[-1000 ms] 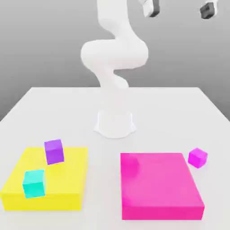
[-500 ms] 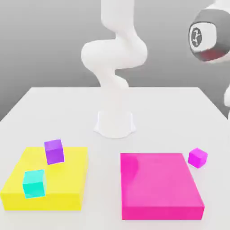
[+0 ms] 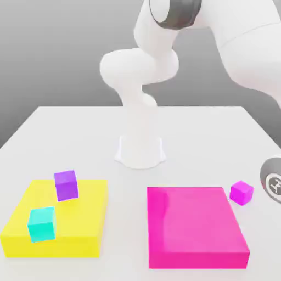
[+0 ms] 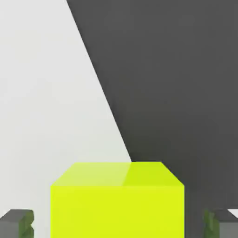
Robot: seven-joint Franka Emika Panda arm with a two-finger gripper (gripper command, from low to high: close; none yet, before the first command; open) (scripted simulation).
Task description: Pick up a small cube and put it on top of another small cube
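grip: gripper (image 4: 119, 224) jaws apart, straddling the small cube (image 4: 117, 200) with a gap each side, likely lined up to close | cube: by the table (image 4: 42, 116) edge, probably off the pink block's (image 3: 195, 225) exterior-view right, where the arm (image 3: 273, 184) dips | around: magenta cube (image 3: 241, 192) just beside that side, may crowd; purple cube (image 3: 66, 185) and cyan cube (image 3: 41, 224) on the yellow block (image 3: 82, 230), well left of the pink block

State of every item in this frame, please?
lime cube: not gripped, gaps at both sides.
claw: open, fingers either side of lime cube.
purple cube: on yellow block.
cyan cube: on yellow block.
magenta cube: on table, beside pink block.
pink block: flat on table.
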